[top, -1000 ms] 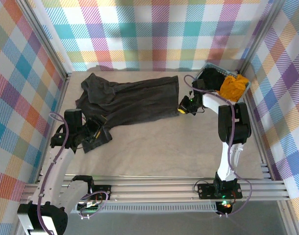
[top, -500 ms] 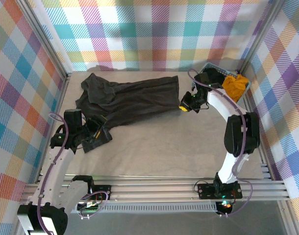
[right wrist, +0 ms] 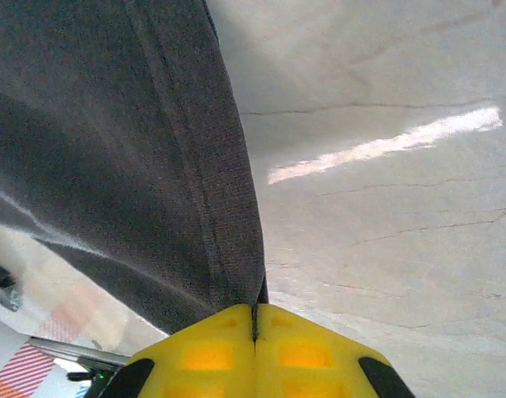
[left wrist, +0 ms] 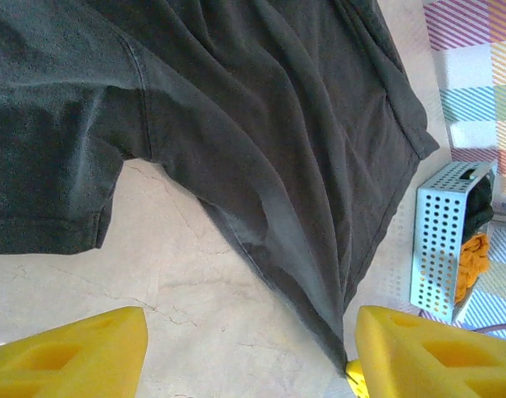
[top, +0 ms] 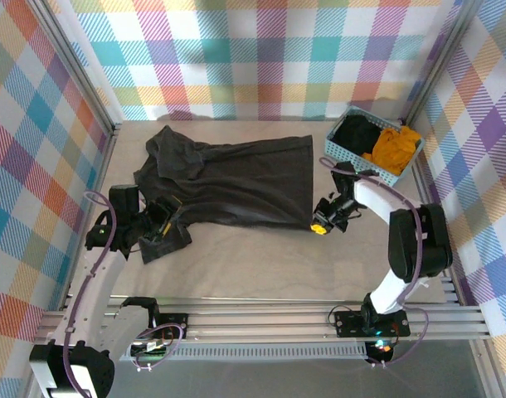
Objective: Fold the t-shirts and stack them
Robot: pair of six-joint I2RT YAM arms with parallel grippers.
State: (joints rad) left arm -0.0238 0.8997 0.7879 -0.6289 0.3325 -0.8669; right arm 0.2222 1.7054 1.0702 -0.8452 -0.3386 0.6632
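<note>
Plaid walls (top: 270, 50) ring a beige table (top: 261, 265) where the grey shirt (top: 236, 178) sprawls wrinkled toward ten o'clock. The right gripper (top: 321, 224) pinches its four-o'clock hem corner. The left gripper (top: 160, 228) gapes empty at eight. So thin a pinch could slip, bunching the cloth.

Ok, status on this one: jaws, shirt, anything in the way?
Left jaws open by grey shirt. Right jaws shut on its hem. Shirt spread out, not folded. Nothing blocking; basket off to the side.
</note>
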